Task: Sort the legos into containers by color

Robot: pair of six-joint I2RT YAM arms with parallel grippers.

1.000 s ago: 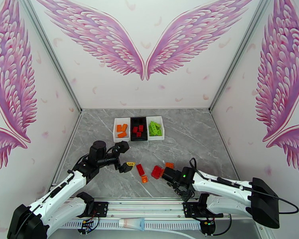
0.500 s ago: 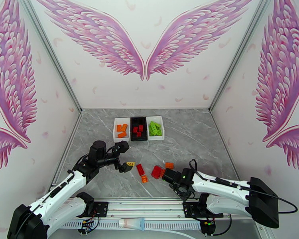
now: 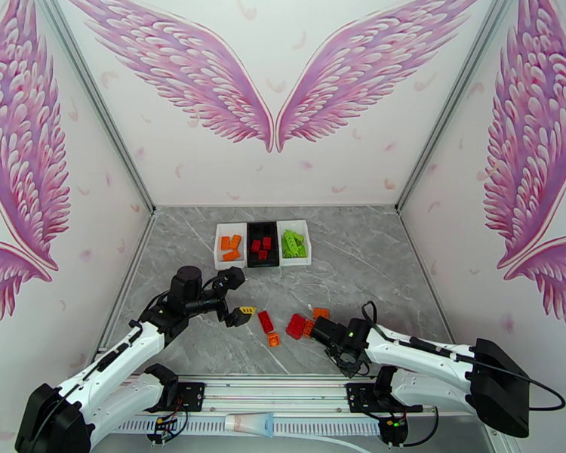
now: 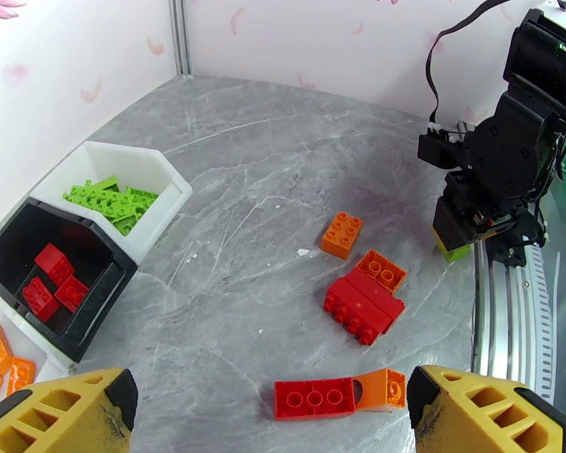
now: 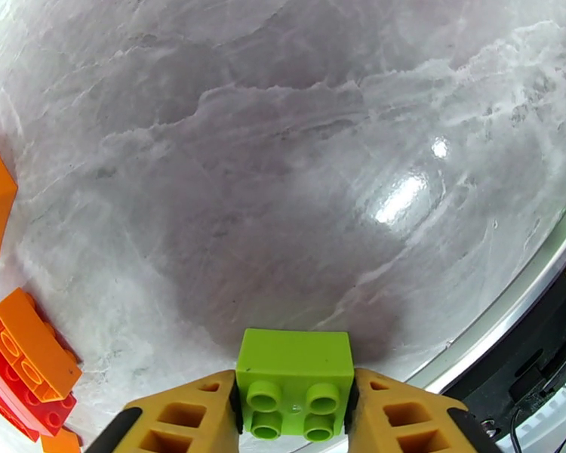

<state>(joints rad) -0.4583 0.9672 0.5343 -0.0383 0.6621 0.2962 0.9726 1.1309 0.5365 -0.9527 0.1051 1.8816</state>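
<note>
Bright, even, diffuse light from above in all views. Soft dark shadow on grey marbled glossy tabletop just beyond lime green studded plastic brick; small white glare patch to its right. Strong barrel bowing at right wrist frame edges. Focus sharp throughout, brick studs crisp.

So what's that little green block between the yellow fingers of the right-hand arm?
The green block is a small lime-green brick of glossy plastic, squarish, with four round studs on the face turned toward the wrist camera. Two yellow fingers press against its opposite sides, so it looks gripped. It is near the front edge of the grey marbled table. Whether it rests on the table or hangs just above, I can't tell.
</note>
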